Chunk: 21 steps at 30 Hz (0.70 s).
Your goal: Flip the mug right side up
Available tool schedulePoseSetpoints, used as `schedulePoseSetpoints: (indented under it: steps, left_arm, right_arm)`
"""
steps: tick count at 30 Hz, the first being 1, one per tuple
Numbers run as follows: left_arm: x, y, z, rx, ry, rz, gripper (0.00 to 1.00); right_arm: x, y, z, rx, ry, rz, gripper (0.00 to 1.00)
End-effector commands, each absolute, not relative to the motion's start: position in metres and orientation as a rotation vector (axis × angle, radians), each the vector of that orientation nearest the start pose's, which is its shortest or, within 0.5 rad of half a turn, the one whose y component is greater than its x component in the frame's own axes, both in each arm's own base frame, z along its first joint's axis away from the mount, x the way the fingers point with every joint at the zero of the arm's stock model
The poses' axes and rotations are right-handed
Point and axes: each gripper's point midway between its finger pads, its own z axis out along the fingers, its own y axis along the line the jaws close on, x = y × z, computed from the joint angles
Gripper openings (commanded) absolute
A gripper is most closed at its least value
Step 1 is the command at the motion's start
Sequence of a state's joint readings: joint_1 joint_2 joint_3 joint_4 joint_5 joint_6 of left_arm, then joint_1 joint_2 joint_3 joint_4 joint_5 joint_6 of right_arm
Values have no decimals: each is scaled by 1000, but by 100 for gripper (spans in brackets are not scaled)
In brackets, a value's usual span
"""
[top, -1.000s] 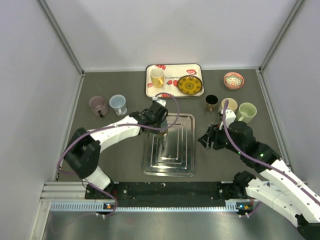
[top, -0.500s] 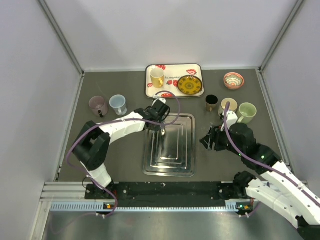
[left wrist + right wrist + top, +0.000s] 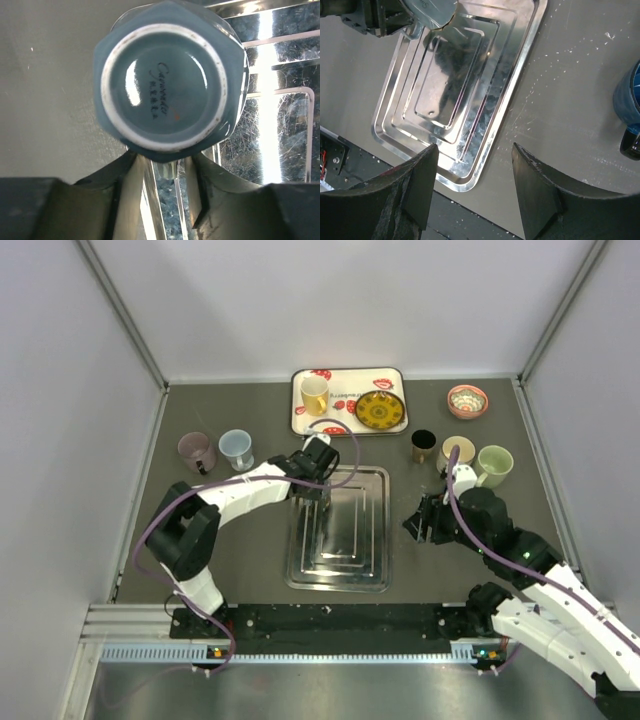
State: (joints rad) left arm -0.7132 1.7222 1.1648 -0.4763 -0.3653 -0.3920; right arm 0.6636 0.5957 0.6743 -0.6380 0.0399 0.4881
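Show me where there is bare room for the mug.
The steel tray is bare but for the mug at its far-left corner. The table right of it is bare. Three cups crowd the far right.

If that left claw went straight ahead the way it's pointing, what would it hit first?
Almost certainly the upside-down blue-grey mug. It stands base up right at the left gripper fingertips, at the edge of the metal tray.

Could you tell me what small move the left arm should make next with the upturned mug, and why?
Probably ease the left claw forward until its fingers straddle the mug, then close. The mug sits base-up at the edge of the metal tray, and the open fingers stand just short of its near side, gripping nothing.
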Motion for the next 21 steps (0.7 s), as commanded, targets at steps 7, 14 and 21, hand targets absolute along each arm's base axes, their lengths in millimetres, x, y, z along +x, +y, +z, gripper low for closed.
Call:
schedulePoseSetpoints:
  steps: [7, 14, 21]
  left_arm:
    - [308, -205, 170, 207, 2270, -128, 86]
    - [288, -182, 202, 16, 2124, -251, 99]
    - [259, -206, 179, 97, 2142, -518, 97]
  right_arm:
    - [203, 131, 207, -51, 2115, 440, 63]
    - [230, 72, 219, 102, 2137, -25, 69]
    - [221, 48, 169, 276, 2305, -14, 63]
